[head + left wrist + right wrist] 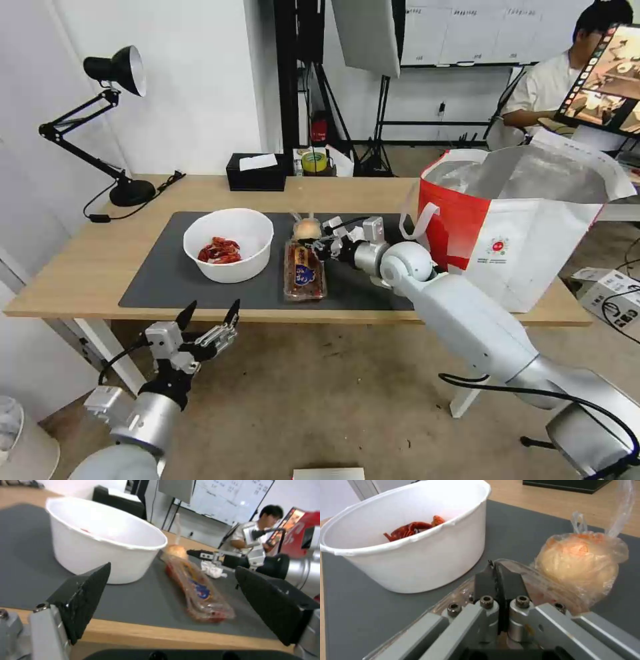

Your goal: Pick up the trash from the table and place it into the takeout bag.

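On the table lies a dark mat with the trash on it. A white bowl with red shells stands at its left. To its right lies a clear tray, with a small clear bag holding a tan lump at its far end. A crumpled tissue lies right of the tray. My right gripper reaches over the tray's far end, fingers shut together, tips beside the lump. My left gripper hangs open just in front of the table's front edge. The takeout bag stands open at the right.
A black desk lamp stands at the table's back left with its cord trailing on the wood. A black tissue box and a tape roll sit along the back edge. A small box lies on the floor right of the table.
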